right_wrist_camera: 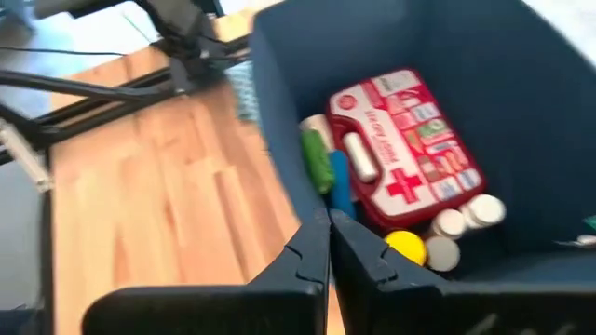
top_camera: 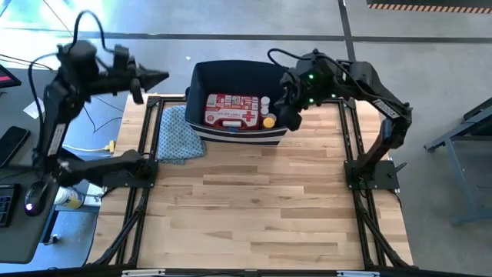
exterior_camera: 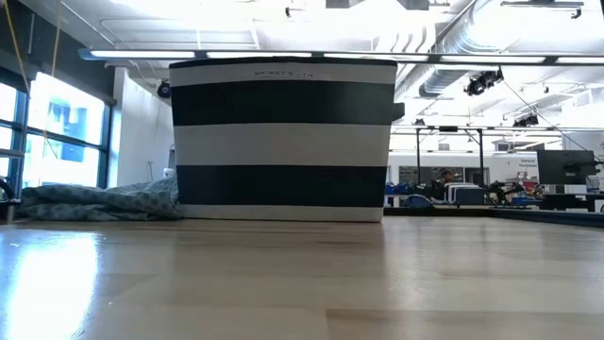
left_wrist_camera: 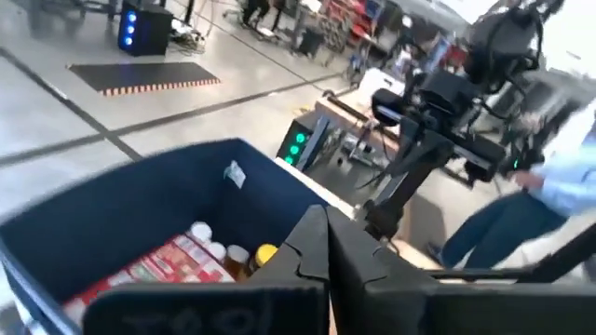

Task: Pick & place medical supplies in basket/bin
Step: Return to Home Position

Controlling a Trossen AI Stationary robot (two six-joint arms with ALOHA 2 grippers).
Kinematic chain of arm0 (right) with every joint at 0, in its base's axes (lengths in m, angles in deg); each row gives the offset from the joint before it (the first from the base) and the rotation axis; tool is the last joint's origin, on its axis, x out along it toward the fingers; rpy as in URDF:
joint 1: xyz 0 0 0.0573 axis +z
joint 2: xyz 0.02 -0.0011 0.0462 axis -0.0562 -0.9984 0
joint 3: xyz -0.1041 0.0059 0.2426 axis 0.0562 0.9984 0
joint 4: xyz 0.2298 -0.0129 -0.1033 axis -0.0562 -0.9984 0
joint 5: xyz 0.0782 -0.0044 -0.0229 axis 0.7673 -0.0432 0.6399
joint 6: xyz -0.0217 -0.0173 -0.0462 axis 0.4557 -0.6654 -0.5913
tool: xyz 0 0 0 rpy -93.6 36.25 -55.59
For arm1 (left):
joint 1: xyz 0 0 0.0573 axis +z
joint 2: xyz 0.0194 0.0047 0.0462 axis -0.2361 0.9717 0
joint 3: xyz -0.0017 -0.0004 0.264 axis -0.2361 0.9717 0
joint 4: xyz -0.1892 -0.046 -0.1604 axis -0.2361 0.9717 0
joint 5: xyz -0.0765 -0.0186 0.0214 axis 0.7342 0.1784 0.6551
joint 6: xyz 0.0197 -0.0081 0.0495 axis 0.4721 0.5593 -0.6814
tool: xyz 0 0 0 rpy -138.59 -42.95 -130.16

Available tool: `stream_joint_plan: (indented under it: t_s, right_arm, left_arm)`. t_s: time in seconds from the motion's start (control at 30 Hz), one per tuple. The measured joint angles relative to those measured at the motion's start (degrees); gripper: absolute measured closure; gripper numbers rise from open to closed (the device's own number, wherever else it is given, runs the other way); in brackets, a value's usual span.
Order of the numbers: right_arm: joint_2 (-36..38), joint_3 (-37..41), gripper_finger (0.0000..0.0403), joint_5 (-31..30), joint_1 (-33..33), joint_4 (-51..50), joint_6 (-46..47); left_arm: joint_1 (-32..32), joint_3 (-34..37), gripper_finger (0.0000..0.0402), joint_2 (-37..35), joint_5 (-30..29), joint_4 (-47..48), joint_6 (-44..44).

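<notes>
The pale plank-topped wooden table (top_camera: 254,200) is bare across its near half. At its far edge stands the large dark navy fabric bin with a white stripe (top_camera: 231,73), upright and square in the low view. My right arm reaches in from the right, and my right gripper (top_camera: 291,115) hangs over the bin's right wall, fingers pressed together on nothing. My left gripper (top_camera: 163,76) is likewise closed and empty, held off the table's far left corner and pointing toward the bin. The rumpled blue-green patterned cloth (top_camera: 178,132) lies against the bin's left side. All the supplies I can see are inside the bin. The flat red first-aid kit with a red cross (right_wrist_camera: 405,154) lies on the floor of the bin. The green cylinder (right_wrist_camera: 318,158) and the blue cylinder (right_wrist_camera: 340,181) are alongside it. The small white bottles (right_wrist_camera: 484,212) cluster at one end, and the yellow-capped bottle (right_wrist_camera: 405,244) is beside them. The job looks finished, so the risk lies in pulling back. I judge the right gripper to be close to that soft wall, and a low or sideways retreat could catch the rim and drag or tip the tub. Going straight up first would avoid that. My left arm should swing clear of the frame post near it.
</notes>
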Motion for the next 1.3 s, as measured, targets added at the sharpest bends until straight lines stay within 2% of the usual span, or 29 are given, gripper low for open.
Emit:
stream_joint_plan:
  t_s: [0.1,0.23,0.37,0.53,0.8,1.0,1.13,1.2,1.3]
  right_arm:
    - [0.0,0.0,0.0399,1.1,1.7,0.0,0.6]
    - [0.5,0.1,0.04,0.9,4.9,3.2,2.9]
    - [2.6,0.1,0.0402,-0.9,6.8,6.1,3.7]
    - [4.7,0.1,0.0402,-2.7,5.8,4.0,3.7]
    - [7.0,0.1,0.0402,-9.8,2.1,-1.0,2.1]
    - [8.6,0.1,0.0402,-10.9,-2.2,-1.0,4.6]
    - [10.0,0.1,0.0402,-16.6,-2.9,-0.7,7.7]
    - [11.8,3.4,0.0403,-20.1,-2.9,1.3,9.1]
    - [18.3,17.8,0.0403,-21.0,-3.3,8.8,12.1]
  left_arm:
    - [0.0,8.9,0.0364,-7.2,-2.4,-3.7,4.4]
    - [0.0,16.8,0.038,-15.8,-4.3,-5.2,9.0]
    - [0.0,21.0,0.038,-22.3,-6.5,-8.0,11.3]
    - [0.0,24.0,0.0373,-26.3,-11.9,-7.5,11.7]
    - [0.0,29.8,0.0379,-23.7,-12.5,-8.1,8.9]
    - [0.0,32.6,0.0377,-19.9,-12.3,-17.7,4.4]
    - [0.0,32.4,0.0376,-17.1,-7.5,-18.9,3.6]
    - [0.0,32.5,0.0377,-16.2,-6.5,-19.4,2.6]
    - [0.8,32.5,0.0377,-16.5,-7.1,-19.7,1.6]
